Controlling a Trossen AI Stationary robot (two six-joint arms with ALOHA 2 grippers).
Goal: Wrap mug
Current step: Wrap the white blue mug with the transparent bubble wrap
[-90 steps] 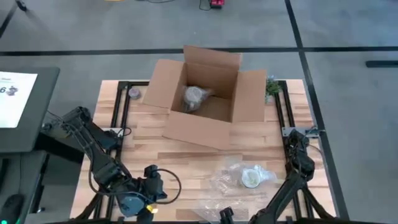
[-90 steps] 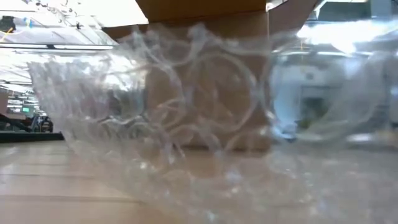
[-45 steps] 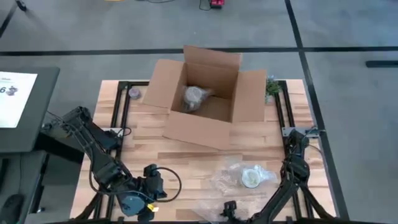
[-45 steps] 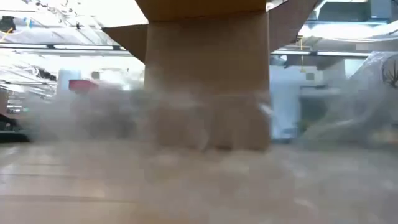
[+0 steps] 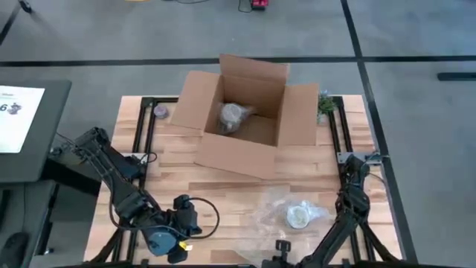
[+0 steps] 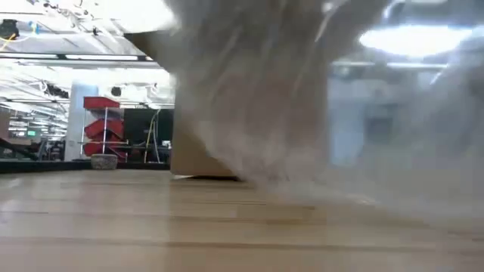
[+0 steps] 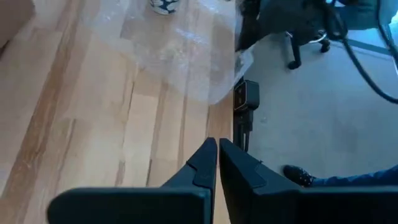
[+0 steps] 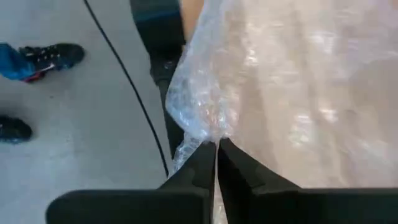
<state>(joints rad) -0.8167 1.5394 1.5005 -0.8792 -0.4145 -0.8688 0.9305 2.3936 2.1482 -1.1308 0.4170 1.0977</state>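
Wrapping step: right gripper [image 8: 216, 144] pinches the bubble wrap [image 5: 271, 216] edge beside the mug [image 5: 298, 215]; left gripper [image 7: 217, 144], closed and empty, waits. Next, I judge: fold the sheet over.

The mug [image 5: 298, 215] is lying on the bubble wrap [image 5: 277, 216], just beyond the right gripper [image 5: 280, 247], which is pinching the wrap's near edge. The open box [image 5: 242, 119] is standing farther beyond it, a wrapped item [image 5: 233, 117] sitting inside. The left gripper [image 5: 177, 255] is resting well apart, to its left.
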